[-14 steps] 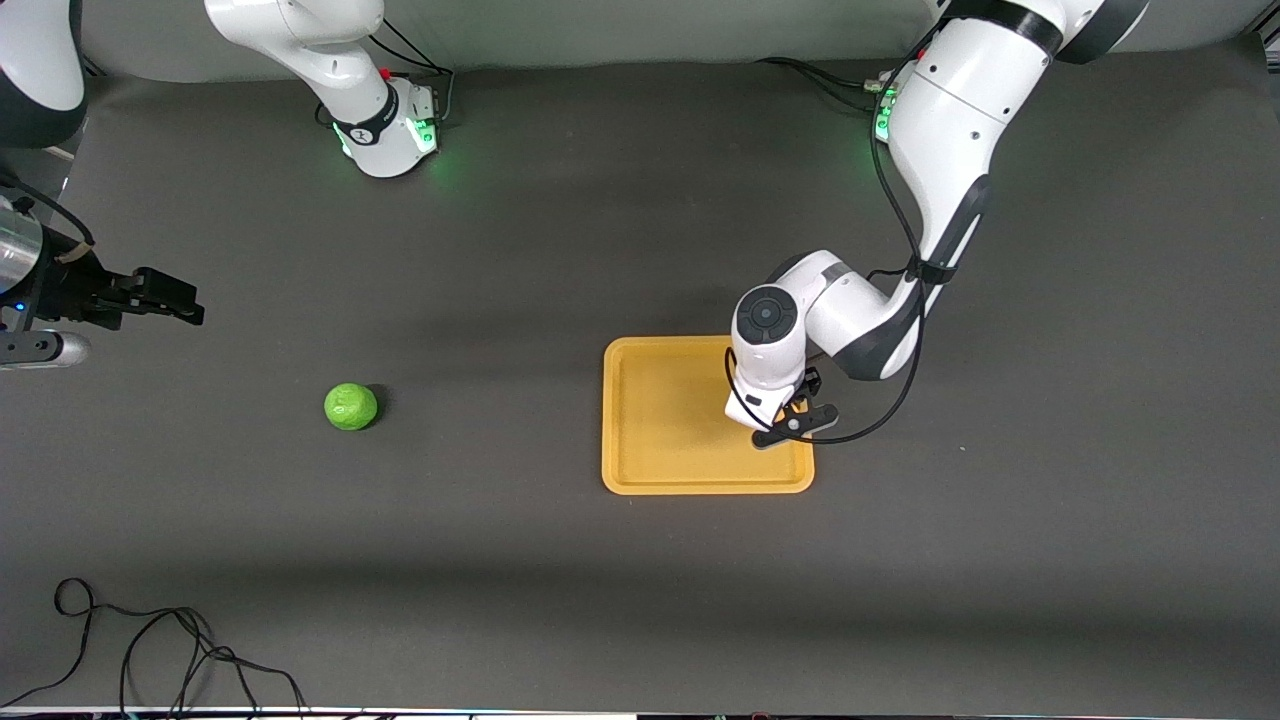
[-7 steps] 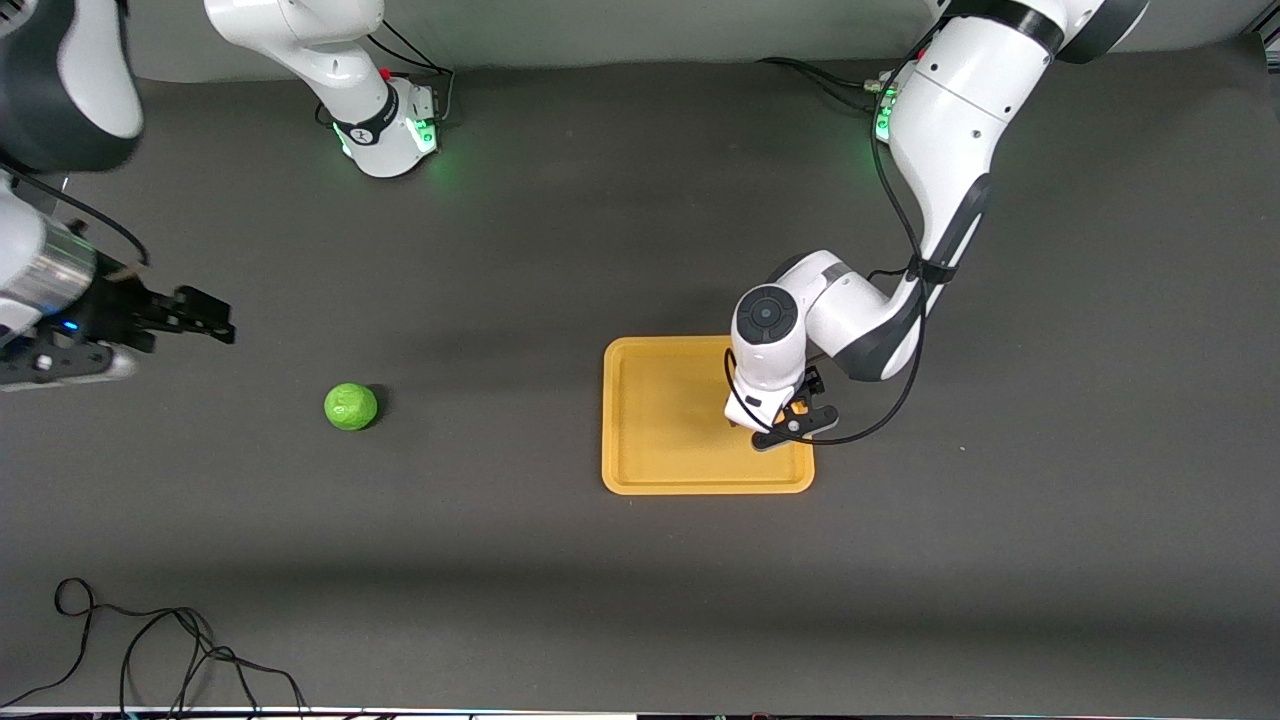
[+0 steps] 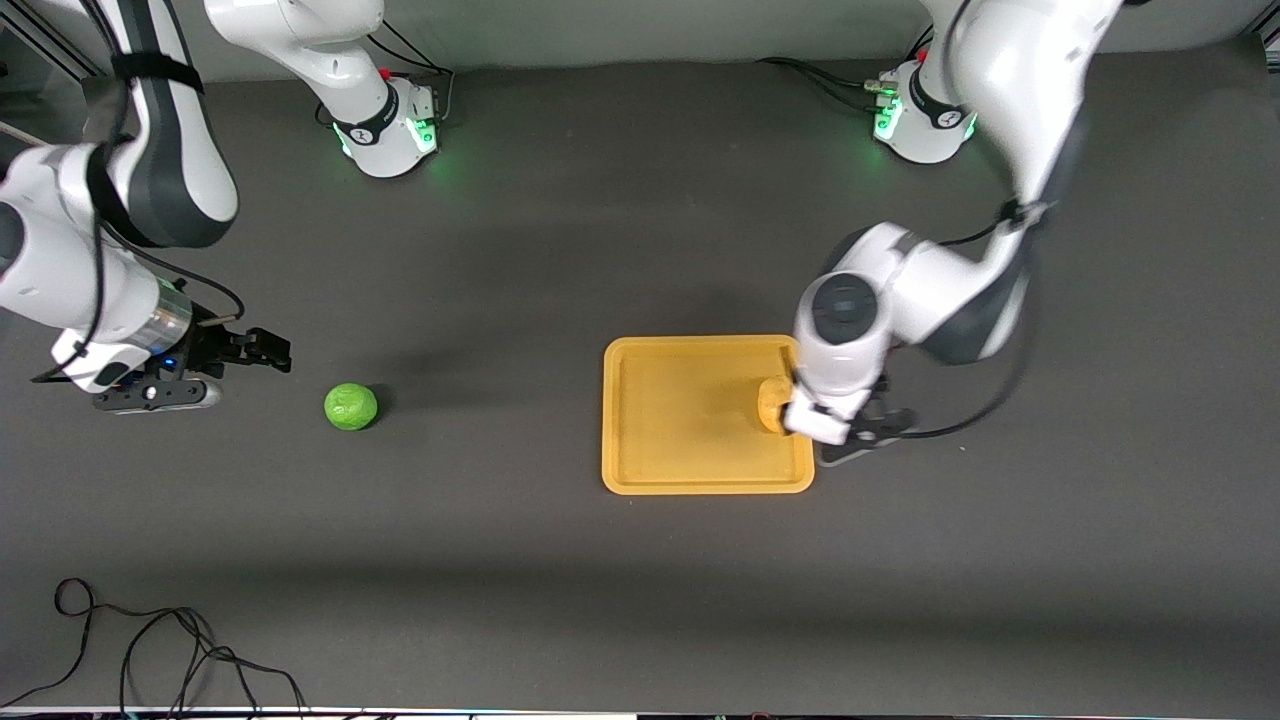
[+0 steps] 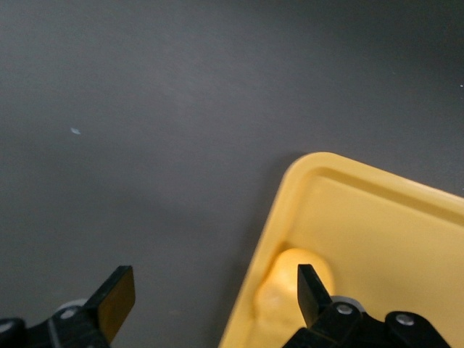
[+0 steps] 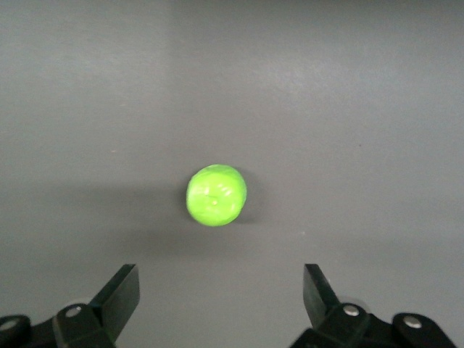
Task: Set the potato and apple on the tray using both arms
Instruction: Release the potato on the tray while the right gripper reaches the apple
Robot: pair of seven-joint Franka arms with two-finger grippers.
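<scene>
The pale yellow-tan potato (image 3: 772, 403) lies on the orange-yellow tray (image 3: 680, 420), against the rim at the left arm's end. My left gripper (image 3: 852, 437) is open and empty, over that rim of the tray and the table beside it. In the left wrist view the potato (image 4: 290, 288) lies in the tray (image 4: 391, 239) next to one fingertip of my left gripper (image 4: 214, 299). The green apple (image 3: 351, 407) sits on the table toward the right arm's end. My right gripper (image 3: 265, 352) is open and empty beside the apple, apart from it. The right wrist view shows the apple (image 5: 216, 194) ahead of my right gripper (image 5: 221, 293).
A loose black cable (image 3: 150, 645) lies on the table nearest the front camera at the right arm's end. The arm bases (image 3: 395, 135) glow green along the table's edge farthest from the front camera. Dark table stretches between apple and tray.
The left gripper let go of the potato, which now lies on the tray, and moved toward the left arm's end. The right gripper moved closer to the apple.
</scene>
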